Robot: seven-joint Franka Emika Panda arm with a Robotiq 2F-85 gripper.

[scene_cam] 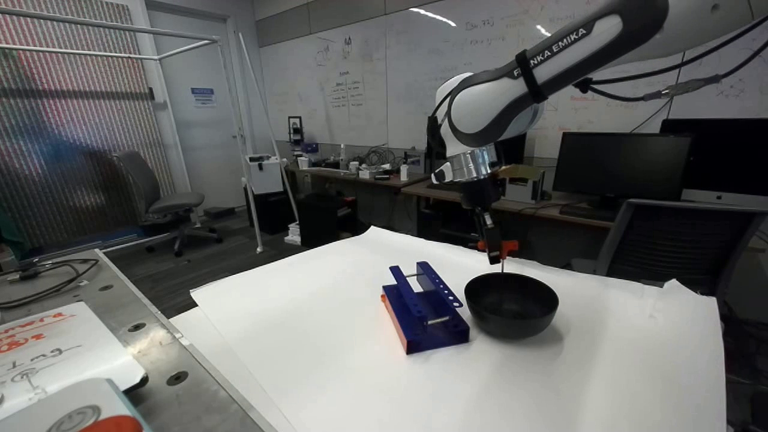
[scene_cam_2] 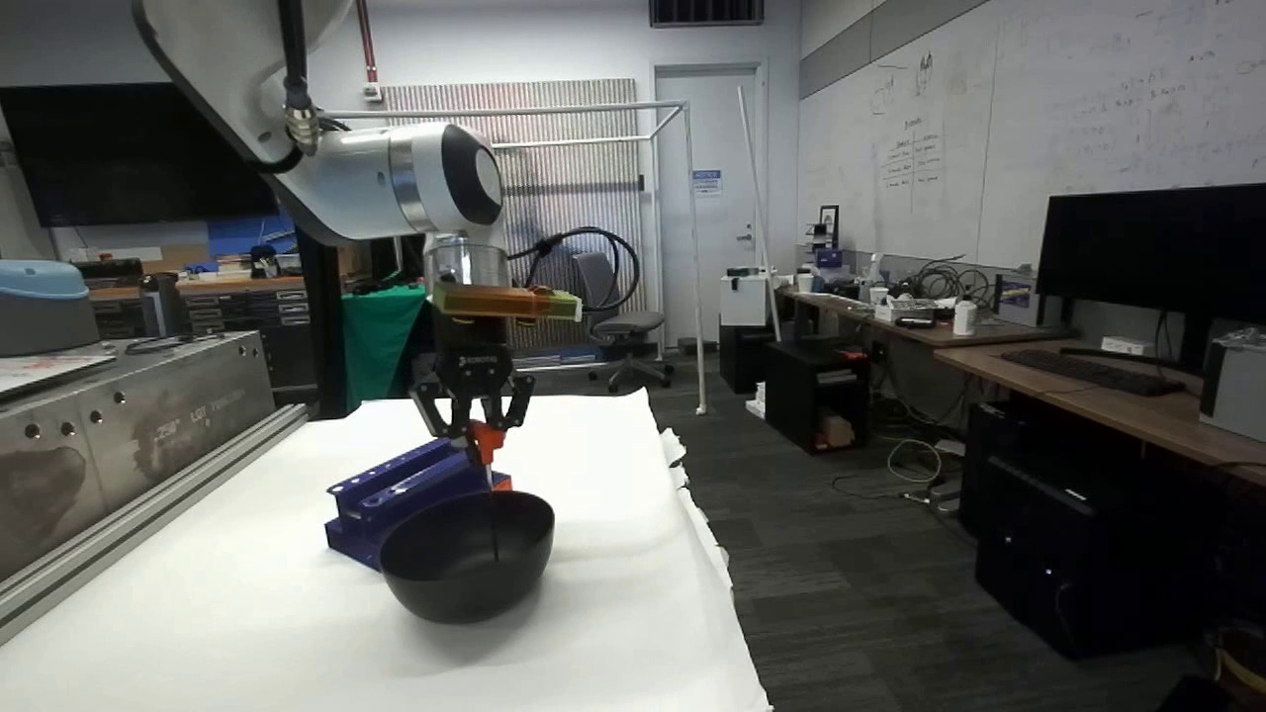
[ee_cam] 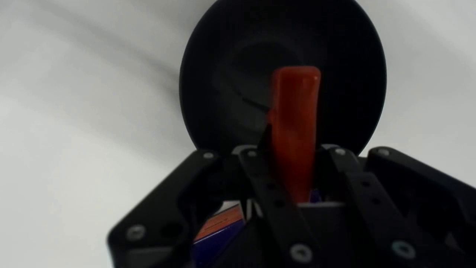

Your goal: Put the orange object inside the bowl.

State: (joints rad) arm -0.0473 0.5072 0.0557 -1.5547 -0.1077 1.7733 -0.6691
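Note:
The orange object, an orange-red handle with a thin shaft pointing down, shows in both exterior views [scene_cam: 510,247] [scene_cam_2: 487,441] and large in the wrist view [ee_cam: 295,111]. My gripper [scene_cam: 493,254] is shut on its handle; the gripper also shows in an exterior view [scene_cam_2: 479,431] and in the wrist view [ee_cam: 292,163]. The round black bowl [scene_cam: 513,315] stands upright on the white-covered table, below the handle; it also shows in an exterior view [scene_cam_2: 465,583] and in the wrist view [ee_cam: 349,74]. The shaft reaches down over the bowl; whether its tip touches the bowl I cannot tell.
A dark-blue box with raised perforated rails [scene_cam: 429,318] stands close beside the bowl; it also shows in an exterior view [scene_cam_2: 396,494]. White paper [scene_cam: 312,312] covers the table. A metal bench [scene_cam_2: 138,425] runs along one table side. Desks with monitors [scene_cam: 621,165] stand behind.

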